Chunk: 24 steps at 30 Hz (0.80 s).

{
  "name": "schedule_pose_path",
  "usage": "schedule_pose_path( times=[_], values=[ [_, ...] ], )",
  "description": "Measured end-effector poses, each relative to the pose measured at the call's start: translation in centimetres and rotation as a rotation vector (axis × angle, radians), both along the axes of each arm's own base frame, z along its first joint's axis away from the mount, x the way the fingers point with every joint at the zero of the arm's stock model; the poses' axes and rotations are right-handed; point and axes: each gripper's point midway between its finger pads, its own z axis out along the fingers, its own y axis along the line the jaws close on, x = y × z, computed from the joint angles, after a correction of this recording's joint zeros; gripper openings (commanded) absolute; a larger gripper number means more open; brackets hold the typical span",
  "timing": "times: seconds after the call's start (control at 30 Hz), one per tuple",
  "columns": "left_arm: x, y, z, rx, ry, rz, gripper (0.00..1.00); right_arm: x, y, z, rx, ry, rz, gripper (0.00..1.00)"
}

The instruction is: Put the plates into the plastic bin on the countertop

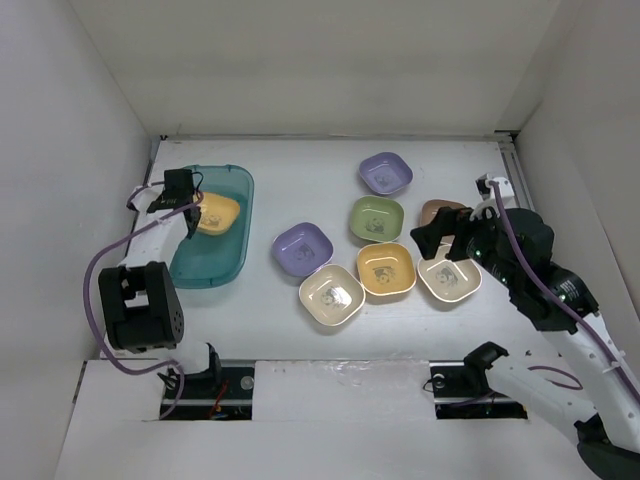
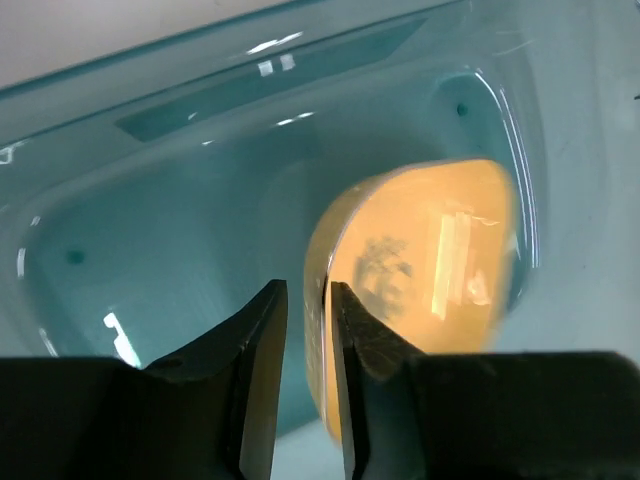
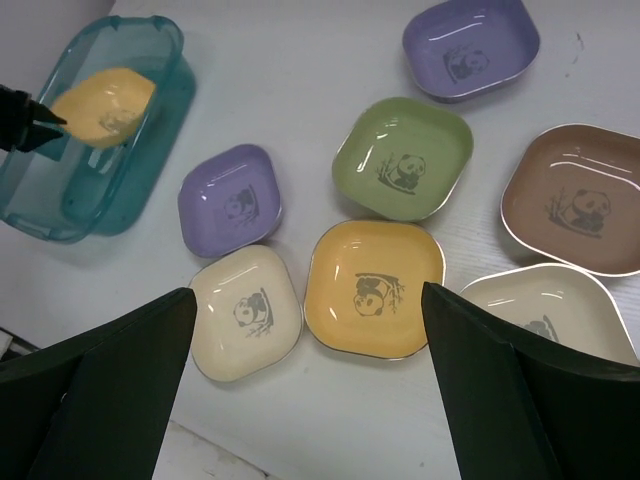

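Eight plates, top view: small, square, shallow glossy dishes with rounded corners, each with a dark centre motif.
Colours counted: two purple, two yellow-orange, two cream, one green, one brown.
Top view, plastic bin (image 1: 215, 265): one translucent teal oblong tub with rounded corners and a raised rim, at the left of the white countertop (image 1: 260, 320).
Top view, tilted plate (image 1: 218, 213): yellow-orange, leaning inside the bin's far half, with the left gripper (image 1: 190, 208) at its left edge.
Top view, seven loose plates: clustered on the countertop right of the bin. They are the far purple plate (image 1: 386, 173), green plate (image 1: 376, 218), brown plate (image 1: 438, 210) partly hidden by the right arm, near purple plate (image 1: 302, 249), flat yellow-orange plate (image 1: 386, 269), left cream plate (image 1: 331, 296) and right cream plate (image 1: 449, 281).
Top view, right gripper (image 1: 443, 245): above the brown and right cream plates.
Left wrist view, left gripper (image 2: 307, 300): two dark fingers a thin slit apart, with the tilted plate's pale rim at the slit. I cannot tell whether they pinch it.
Left wrist view, bin walls: smooth, see-through teal with bright reflections.
Right wrist view, right gripper (image 3: 305, 295): fingers spread wide with nothing between them, over the cluster.
Right wrist view, motif: a panda drawing on each plate.
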Motion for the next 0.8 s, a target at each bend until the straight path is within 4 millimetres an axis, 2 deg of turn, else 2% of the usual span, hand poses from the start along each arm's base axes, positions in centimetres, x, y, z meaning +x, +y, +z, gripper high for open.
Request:
schedule_pose_path(
  times=[0.03, 0.07, 0.13, 0.23, 0.3, 0.33, 0.4, 0.47, 0.5, 0.57, 0.67, 0.73, 0.8],
  values=[
    [0.3, -0.1, -0.4, -0.005, 0.004, -0.002, 0.25, -0.1, 0.0, 0.1, 0.003, -0.004, 0.0, 1.0],
    [0.6, -0.1, -0.8, -0.01, 0.007, -0.005, 0.36, -0.1, -0.1, 0.2, 0.004, -0.007, 0.0, 1.0],
    [1.0, -0.3, -1.2, -0.017, 0.014, -0.013, 0.48, -0.2, -0.1, 0.3, 0.007, -0.011, 0.001, 1.0],
    [1.8, -0.5, -0.6, -0.017, -0.009, -0.021, 0.6, -0.3, 0.0, 0.3, 0.006, -0.01, 0.004, 1.0],
    [2.5, -0.9, 1.0, 0.01, -0.046, -0.048, 0.79, -0.3, 0.0, 0.3, 0.006, -0.01, 0.004, 1.0],
    [2.8, -1.4, 2.0, 0.024, -0.07, -0.07, 0.99, -0.3, 0.0, 0.2, 0.006, -0.009, 0.004, 1.0],
    [3.6, -3.7, 5.1, 0.071, -0.137, -0.156, 1.0, -0.2, 0.0, 0.1, 0.004, -0.006, 0.003, 1.0],
    [4.8, -7.7, 8.9, 0.098, -0.23, -0.285, 1.0, -0.2, 0.0, -0.1, 0.002, -0.003, 0.002, 1.0],
    [5.4, -10.3, 11.1, 0.108, -0.285, -0.362, 1.0, -0.1, -0.1, -0.2, -0.001, -0.002, -0.003, 1.0],
    [6.6, -15.9, 15.3, 0.116, -0.381, -0.533, 1.0, 0.1, -0.1, -0.4, -0.007, 0.003, -0.013, 1.0],
    [9.0, -24.5, 19.8, 0.119, -0.488, -0.755, 1.0, 0.6, -0.1, -0.6, -0.012, 0.009, -0.026, 1.0],
    [10.5, -29.6, 19.8, 0.123, -0.483, -0.869, 1.0, 1.0, 0.0, -0.8, -0.015, 0.012, -0.033, 1.0],
    [12.1, -34.3, 17.8, 0.12, -0.45, -0.967, 1.0, 1.1, 0.1, -1.4, -0.019, 0.026, -0.035, 1.0]
  ],
)
